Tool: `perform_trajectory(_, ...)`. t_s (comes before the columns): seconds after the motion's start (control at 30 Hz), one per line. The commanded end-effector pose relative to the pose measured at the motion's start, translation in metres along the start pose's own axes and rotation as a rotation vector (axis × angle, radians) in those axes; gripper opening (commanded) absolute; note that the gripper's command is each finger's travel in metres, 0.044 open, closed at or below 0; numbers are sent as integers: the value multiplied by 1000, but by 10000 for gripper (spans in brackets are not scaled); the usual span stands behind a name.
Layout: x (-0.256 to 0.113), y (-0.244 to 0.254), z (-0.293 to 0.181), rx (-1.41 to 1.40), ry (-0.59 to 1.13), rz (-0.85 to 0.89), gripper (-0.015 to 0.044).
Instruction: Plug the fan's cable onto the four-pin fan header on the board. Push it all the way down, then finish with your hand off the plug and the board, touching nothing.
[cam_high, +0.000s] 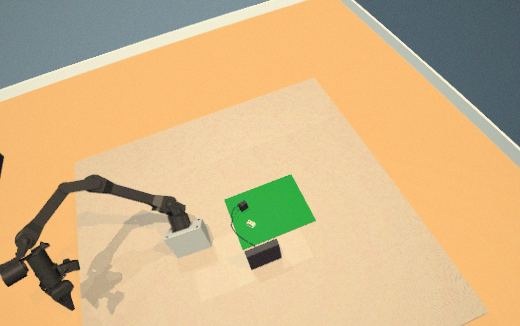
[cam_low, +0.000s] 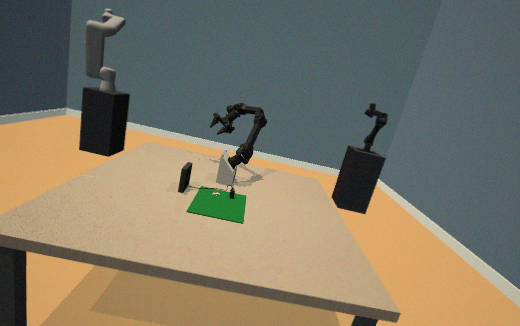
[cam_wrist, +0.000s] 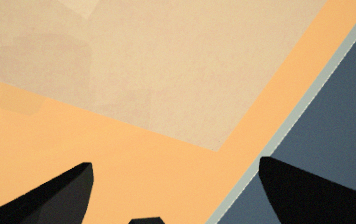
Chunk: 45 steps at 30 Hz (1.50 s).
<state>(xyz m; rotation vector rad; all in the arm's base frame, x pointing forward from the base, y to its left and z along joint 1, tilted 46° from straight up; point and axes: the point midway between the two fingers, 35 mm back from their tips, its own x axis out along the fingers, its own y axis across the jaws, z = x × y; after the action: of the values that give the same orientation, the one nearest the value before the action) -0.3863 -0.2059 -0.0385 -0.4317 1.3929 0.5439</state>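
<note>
The green board (cam_high: 280, 205) (cam_low: 215, 211) lies flat on the table. The small cream fan header (cam_high: 251, 223) (cam_low: 216, 192) is on it, with nothing visible on top; its pins are too small to make out. A black plug (cam_high: 243, 205) (cam_low: 232, 193) is over the board near its edge, apart from the header. A thin dark cable (cam_high: 232, 225) curves from the plug to the dark fan block (cam_high: 263, 254) (cam_low: 185, 177), which stands beside the board. My gripper (cam_high: 75, 287) (cam_low: 215, 129) (cam_wrist: 178, 168) is open and empty, raised high and far from the plug and board.
The arm's light grey base block (cam_high: 188, 241) (cam_low: 225, 169) stands on the table (cam_high: 350, 225) (cam_low: 300, 225) near the board. Two other arms stand on dark pedestals (cam_low: 103, 121) (cam_low: 358, 179) beyond the table. The wrist view shows a table corner, floor and wall.
</note>
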Motion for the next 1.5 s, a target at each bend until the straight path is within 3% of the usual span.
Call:
perform_trajectory(0.0, 0, 0, 0, 0, 0, 0, 426)
perform_trajectory(0.1, -2, -13, 1, -75, -2, -6, 440)
perform_trajectory(0.33, -19, -122, 24, -725, -15, -60, 440)
perform_trajectory(0.8, -44, -276, 128, -1869, -29, -175, 440)
perform_trajectory(1.13, -52, -345, 229, -2634, -22, -314, 440)
perform_trajectory(1.47, -58, -375, 344, -3380, 16, -549, 440)
